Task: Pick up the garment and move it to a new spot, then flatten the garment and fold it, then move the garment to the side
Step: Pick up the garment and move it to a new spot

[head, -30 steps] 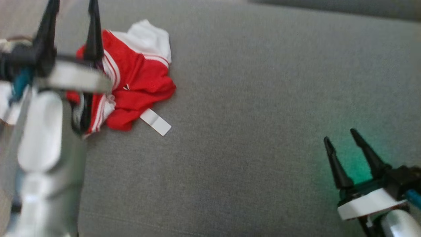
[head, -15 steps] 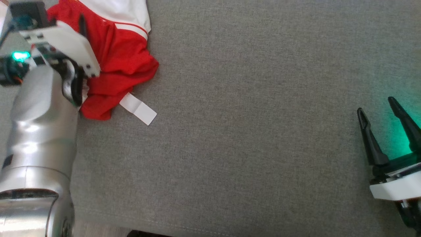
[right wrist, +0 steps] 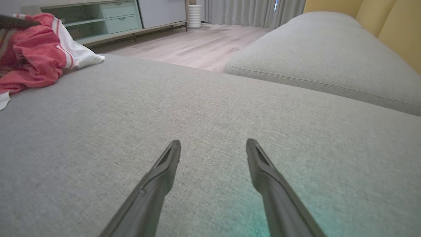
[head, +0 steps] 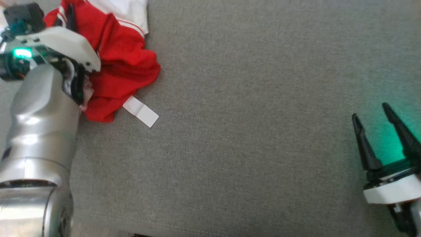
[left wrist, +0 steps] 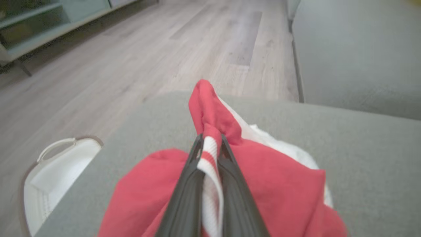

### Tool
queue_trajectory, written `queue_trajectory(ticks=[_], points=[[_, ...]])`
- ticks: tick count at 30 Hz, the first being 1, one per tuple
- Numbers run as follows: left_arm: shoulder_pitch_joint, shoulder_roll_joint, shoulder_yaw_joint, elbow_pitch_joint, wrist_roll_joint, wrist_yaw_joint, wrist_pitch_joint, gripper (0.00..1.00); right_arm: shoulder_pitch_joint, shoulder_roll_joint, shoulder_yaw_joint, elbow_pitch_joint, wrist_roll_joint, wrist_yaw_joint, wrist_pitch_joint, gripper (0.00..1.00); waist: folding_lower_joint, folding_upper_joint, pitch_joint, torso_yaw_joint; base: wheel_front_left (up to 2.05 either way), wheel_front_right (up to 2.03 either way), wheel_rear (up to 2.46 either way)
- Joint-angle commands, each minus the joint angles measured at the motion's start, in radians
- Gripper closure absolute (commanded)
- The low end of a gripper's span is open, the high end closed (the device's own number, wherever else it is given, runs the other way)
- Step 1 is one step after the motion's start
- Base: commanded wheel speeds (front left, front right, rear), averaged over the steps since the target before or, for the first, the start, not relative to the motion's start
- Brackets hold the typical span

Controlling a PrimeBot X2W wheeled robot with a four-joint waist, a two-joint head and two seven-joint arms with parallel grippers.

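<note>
The right gripper's [right wrist: 213,142] two dark fingers rose from the bottom centre, spread well apart over a grey sofa seat [right wrist: 210,98]. A crumpled red and white garment [right wrist: 36,62] lay on the seat at the upper left. A second grey cushion [right wrist: 322,49] sat at the upper right, with pale wood floor [right wrist: 197,46] and a cabinet [right wrist: 108,23] along the top.
</note>
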State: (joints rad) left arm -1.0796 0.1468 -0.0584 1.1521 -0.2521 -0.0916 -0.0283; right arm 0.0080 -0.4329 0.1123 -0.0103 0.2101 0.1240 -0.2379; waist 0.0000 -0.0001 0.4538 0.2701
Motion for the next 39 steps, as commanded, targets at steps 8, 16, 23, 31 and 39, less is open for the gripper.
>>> queue_trajectory(ticks=[8, 16, 23, 31, 39], points=[[-0.101, 0.089, -0.079, -0.082, 0.041, -0.035, -0.109, 1.0, -0.02, 0.099, 0.071, 0.067, 0.019, 0.007, -0.023, 0.0, 0.0, 0.0001, -0.219, -0.113, 0.0, 0.0, 0.0], [-0.11, 0.101, -0.239, -0.243, 0.004, -0.039, -0.108, 1.0, 0.024, 0.204, 0.076, 0.086, 0.028, 0.007, -0.024, 0.0, 0.0, 0.0001, -0.401, -0.271, 0.0, 0.0, 0.0], [-0.089, 0.13, -0.336, -0.439, -0.098, -0.039, -0.041, 1.0, 0.058, 0.245, 0.082, 0.083, 0.022, 0.007, -0.024, 0.0, 0.0, 0.0001, -0.462, -0.406, 0.0, 0.0, 0.0], [0.004, 0.119, -0.379, -0.562, -0.158, -0.039, 0.006, 1.0, 0.05, 0.257, 0.083, 0.074, 0.023, 0.007, -0.024, 0.0, 0.0, 0.0001, -0.455, -0.496, 0.0, 0.0, 0.0], [0.368, 0.043, -0.427, -0.574, -0.229, -0.014, -0.04, 1.0, 0.043, 0.279, 0.082, 0.066, 0.025, 0.007, -0.024, 0.0, 0.0, 0.0001, -0.4, -0.533, 0.0, 0.0, 0.0]])
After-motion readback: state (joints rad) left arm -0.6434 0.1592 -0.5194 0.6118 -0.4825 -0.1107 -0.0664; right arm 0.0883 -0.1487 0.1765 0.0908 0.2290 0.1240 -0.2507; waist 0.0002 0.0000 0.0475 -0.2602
